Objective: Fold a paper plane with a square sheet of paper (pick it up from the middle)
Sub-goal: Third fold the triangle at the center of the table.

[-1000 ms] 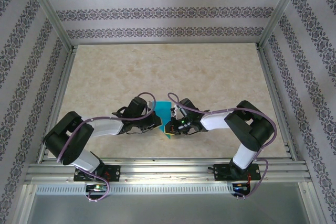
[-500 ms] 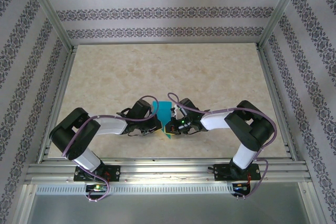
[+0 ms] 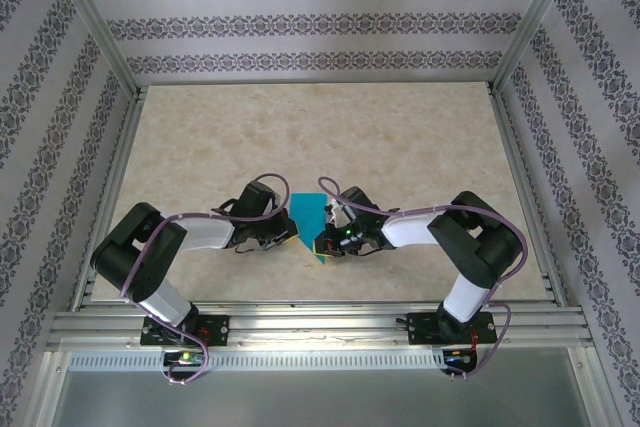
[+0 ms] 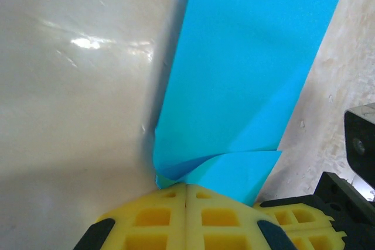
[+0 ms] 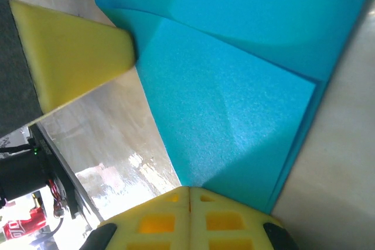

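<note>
Plainly, the left gripper (image 4: pixel 186 194) is closed. Its 2 yellow fingers meet in a seam at the bottom centre of the left wrist view, tips against the nearest corner of the paper (image 4: pixel 252 74), where a small flap curls up off the table (image 4: pixel 70 121). I cannot tell whether a layer is nipped between the pads. It reads more like a closed tip pushed against the edge, which suits working a flap rather than lifting.

The right gripper (image 5: pixel 188 198) is shut as well, fingers together at the bottom centre of the right wrist view, with the paper's lower corner running right to its tips. Again, a pinch cannot be confirmed. From there the paper spreads up and to the right across that frame in at least 2 layers, a flat panel over a bulging one, and the left gripper's yellow finger meets its edge at upper left.

In the top view the paper lies as a narrow folded strip on the table, slightly below the middle of the frame, with the 2 grippers just beside it, facing each other. That pairing makes sense as I judge it — one side pins the paper so it cannot slide while the other works the fold. The layers are not yet flat, so the crease looks unfinished.
</note>
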Motion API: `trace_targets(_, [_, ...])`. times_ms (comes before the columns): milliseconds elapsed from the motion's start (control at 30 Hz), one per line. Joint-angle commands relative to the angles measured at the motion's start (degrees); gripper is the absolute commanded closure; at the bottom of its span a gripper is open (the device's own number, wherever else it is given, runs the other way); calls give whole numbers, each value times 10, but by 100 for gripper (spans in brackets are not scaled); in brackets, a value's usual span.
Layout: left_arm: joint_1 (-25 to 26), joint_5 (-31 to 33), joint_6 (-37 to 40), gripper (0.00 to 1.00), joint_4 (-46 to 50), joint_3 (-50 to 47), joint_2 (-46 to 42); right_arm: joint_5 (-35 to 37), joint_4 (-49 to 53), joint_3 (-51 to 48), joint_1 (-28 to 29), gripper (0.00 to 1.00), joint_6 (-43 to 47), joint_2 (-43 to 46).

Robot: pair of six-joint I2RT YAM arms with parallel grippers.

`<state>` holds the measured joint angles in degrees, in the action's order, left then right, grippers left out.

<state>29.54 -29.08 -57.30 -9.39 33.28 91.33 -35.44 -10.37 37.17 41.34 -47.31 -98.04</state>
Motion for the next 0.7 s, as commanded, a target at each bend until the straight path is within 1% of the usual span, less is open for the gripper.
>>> trace_targets(0, [-32, 50, 34, 100, 66, 6, 1, 31, 87, -13, -5, 100, 19, -15])
trace_targets(300, [-72, 55, 71, 100, 114, 24, -7, 27, 88, -15, -6, 100, 22, -16])
trace_targets(400, [-74, 59, 82, 100, 135, 32, -20, 27, 87, -15, -5, 100, 24, -15])
trace_targets(567, [-74, 55, 78, 100, 149, 37, -59, 20, 92, -9, -7, 100, 32, -19])
trace_targets(667, [-72, 43, 74, 100, 140, 35, -86, 18, 98, -4, -12, 100, 36, -18])
